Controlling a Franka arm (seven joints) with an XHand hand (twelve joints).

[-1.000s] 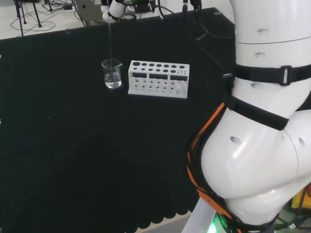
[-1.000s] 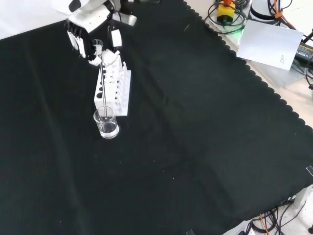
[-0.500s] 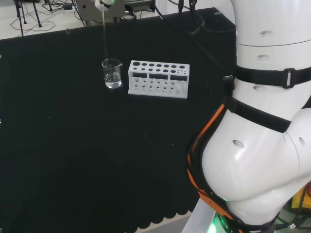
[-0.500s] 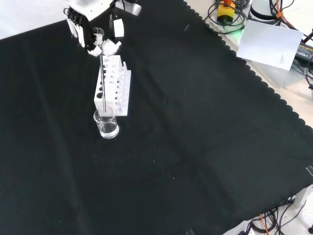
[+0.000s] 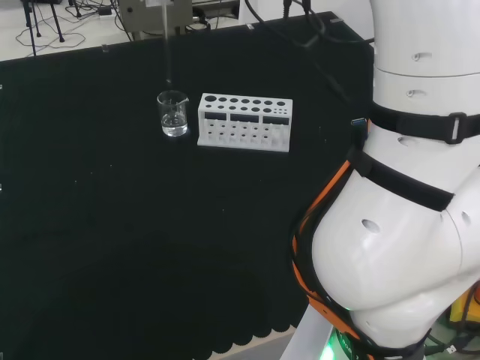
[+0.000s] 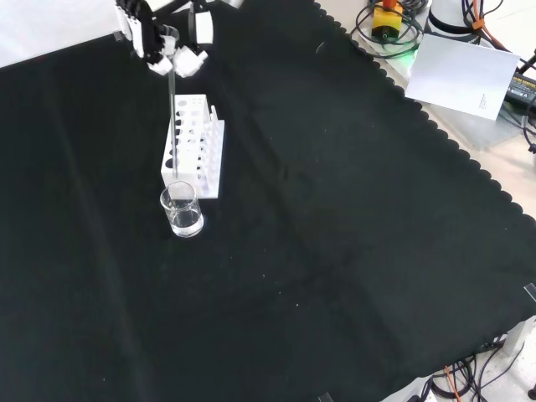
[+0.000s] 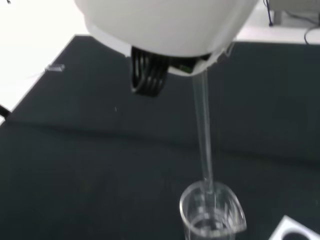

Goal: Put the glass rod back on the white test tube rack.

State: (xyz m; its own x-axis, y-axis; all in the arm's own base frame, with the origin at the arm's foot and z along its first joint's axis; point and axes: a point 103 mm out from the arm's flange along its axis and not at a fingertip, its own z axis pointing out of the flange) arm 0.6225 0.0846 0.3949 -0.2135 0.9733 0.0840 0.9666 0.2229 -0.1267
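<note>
— Glass rod (image 6: 172, 109), where is it hanging?
— Upright, long axis vertical, its lower tip just above the beaker (image 6: 182, 210), beside the white test tube rack (image 6: 194, 145).
— Is the hand (image 6: 159, 42) gripping it?
— Yes, fingers are pinching its top, at the front view's upper edge.
— Any room around?
— Black cloth (image 6: 335, 251) is lying bare on all sides but the rack's.

In the front view the robot hand (image 6: 163, 38) is cut off by the top edge. The glass rod (image 5: 166, 52) is faint in the head view, its upper end lost.
</note>
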